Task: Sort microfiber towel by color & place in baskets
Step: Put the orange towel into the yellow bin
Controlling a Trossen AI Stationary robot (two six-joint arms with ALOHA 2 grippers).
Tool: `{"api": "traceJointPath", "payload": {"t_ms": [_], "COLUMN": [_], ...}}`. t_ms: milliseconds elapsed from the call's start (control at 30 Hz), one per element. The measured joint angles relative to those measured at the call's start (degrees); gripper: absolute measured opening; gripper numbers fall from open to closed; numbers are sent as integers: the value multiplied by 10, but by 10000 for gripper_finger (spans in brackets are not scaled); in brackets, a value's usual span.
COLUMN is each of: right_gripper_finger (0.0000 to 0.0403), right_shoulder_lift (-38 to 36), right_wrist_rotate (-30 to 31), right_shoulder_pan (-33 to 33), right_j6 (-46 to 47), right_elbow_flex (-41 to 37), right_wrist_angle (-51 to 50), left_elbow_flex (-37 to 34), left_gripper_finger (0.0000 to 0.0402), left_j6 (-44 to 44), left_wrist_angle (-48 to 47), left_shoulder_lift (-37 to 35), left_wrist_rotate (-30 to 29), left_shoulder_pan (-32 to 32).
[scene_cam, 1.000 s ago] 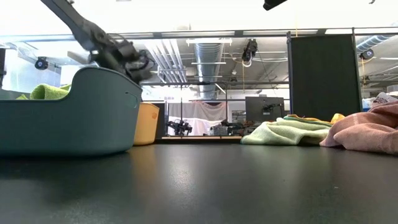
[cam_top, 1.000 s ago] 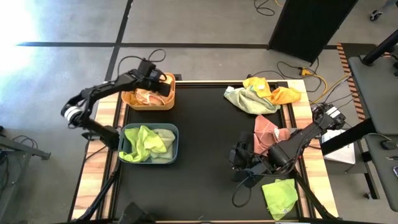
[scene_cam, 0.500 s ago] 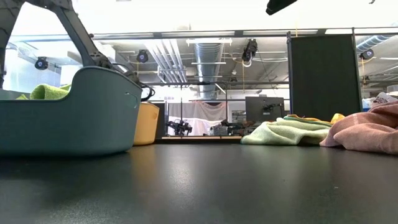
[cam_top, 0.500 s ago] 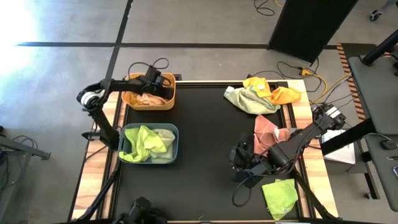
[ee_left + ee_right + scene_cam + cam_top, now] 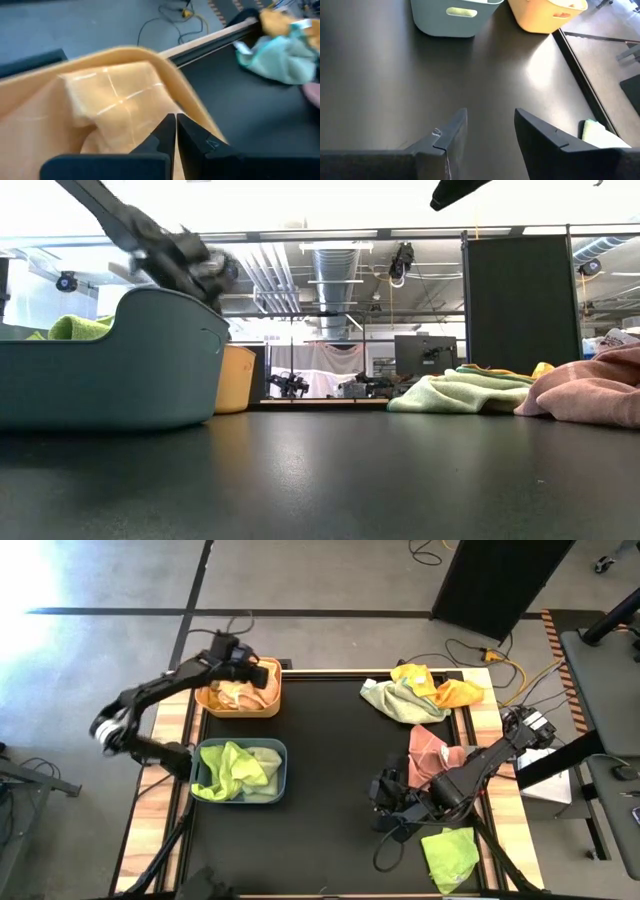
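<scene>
The left gripper (image 5: 243, 668), which half a second ago was held low against the rim of the yellow-orange basket (image 5: 238, 705) with its arm folded close, is now lifted slightly and shifted toward 11 o'clock of that basket, the arm stretched out toward 8 o'clock. Its fingers (image 5: 170, 131) are pressed together with nothing between them, as seen in the left wrist view. From this it is judged that an orange-pink towel has been delivered and the arm is still settling the towels in the basket, so that one more sorting step is nearly done.

The yellow-orange basket, at 10 o'clock on the table (image 5: 330, 770), is filled with orange-pink towels (image 5: 233, 695). The blue-grey basket (image 5: 240, 796), just beside it at 6 o'clock, is filled with yellow-green and pale green towels (image 5: 235, 768).

Unsorted towels are left on the table: a pile of green and yellow towels (image 5: 415, 692) at 1 o'clock, a pink towel (image 5: 430, 752) at 3 o'clock, and a lime towel (image 5: 448, 852) at 5 o'clock.

The right gripper (image 5: 385, 802) is held low near the table's surface at 5 o'clock, near the pink towel; its fingers (image 5: 451, 131) are parted and nothing is gripped.
</scene>
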Motion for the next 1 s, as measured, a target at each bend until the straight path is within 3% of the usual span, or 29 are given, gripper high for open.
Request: {"api": "traceJointPath", "payload": {"t_ms": [167, 333, 500, 800, 1000], "right_gripper_finger": [152, 140, 131, 139, 148], "right_shoulder_lift": [0, 0, 0, 0, 0], "right_wrist_rotate": [1, 7, 8, 6, 5], "right_shoulder_pan": [0, -4, -17, -20, -20], "right_j6": [0, -3, -9, 2, 5], "right_elbow_flex": [-4, -8, -9, -9, -9], "right_wrist_angle": [3, 3, 4, 4, 4], "left_elbow_flex": [-17, -82, -117, -57, -9], "left_gripper_finger": [0, 0, 0, 0, 0], "left_j6": [18, 11, 1, 18, 33], "left_wrist_angle": [-150, -131, -43, -49, -120], "left_shoulder_lift": [-93, -125, -59, 113, 101], "left_wrist_rotate": [1, -16, -120, -127, -120], "left_shoulder_pan": [-11, -2, 23, 35, 30]}}
